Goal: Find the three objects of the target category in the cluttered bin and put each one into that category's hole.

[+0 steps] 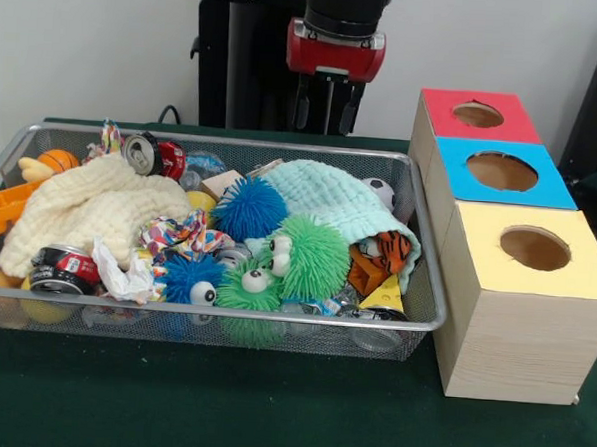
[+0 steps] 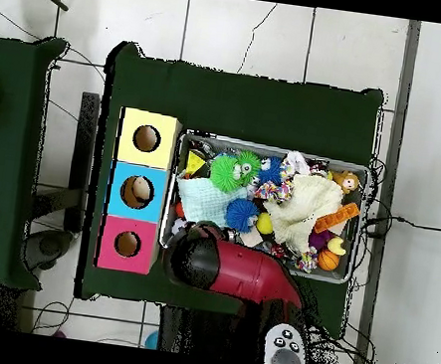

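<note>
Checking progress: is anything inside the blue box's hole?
Yes. Overhead, the blue box shows a pale object in its hole; what it is, cannot tell.

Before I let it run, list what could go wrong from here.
The bottle at the near wall of the bin seems to lie low beneath the green spiky balls; the end effector may catch a ball instead. The cream cloth hides much and could snag, dragging toys out.

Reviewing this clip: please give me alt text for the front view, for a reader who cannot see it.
A wire mesh bin heaped with toys, cloths, spiky balls and drink cans sits on a green table, with the robot's end effector raised behind its far rim. To the bin's right stand three wooden boxes with holes, topped red, blue and yellow.
</note>
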`<action>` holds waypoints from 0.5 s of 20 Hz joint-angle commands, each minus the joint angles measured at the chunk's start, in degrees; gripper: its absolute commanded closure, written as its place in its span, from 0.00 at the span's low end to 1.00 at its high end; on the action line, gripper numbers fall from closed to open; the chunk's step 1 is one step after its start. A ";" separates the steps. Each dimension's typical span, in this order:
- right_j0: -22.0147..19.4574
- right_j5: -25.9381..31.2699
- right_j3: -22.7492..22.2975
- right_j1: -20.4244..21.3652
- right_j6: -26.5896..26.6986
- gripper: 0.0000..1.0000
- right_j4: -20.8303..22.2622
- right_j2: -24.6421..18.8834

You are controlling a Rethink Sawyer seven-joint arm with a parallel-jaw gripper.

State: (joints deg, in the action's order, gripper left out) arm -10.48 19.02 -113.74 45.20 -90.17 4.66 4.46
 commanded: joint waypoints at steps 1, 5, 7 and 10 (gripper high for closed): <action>-6.16 1.26 -4.64 2.94 -3.22 0.00 0.11 -6.99; -6.75 1.08 -5.61 3.95 -3.90 0.00 0.05 -7.78; -6.88 0.98 -5.53 3.96 -4.02 0.00 0.30 -8.19; -6.95 0.77 -5.21 3.70 -4.39 0.00 0.44 -8.51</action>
State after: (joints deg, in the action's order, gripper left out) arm -15.88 19.00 -116.57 48.29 -90.17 4.65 2.40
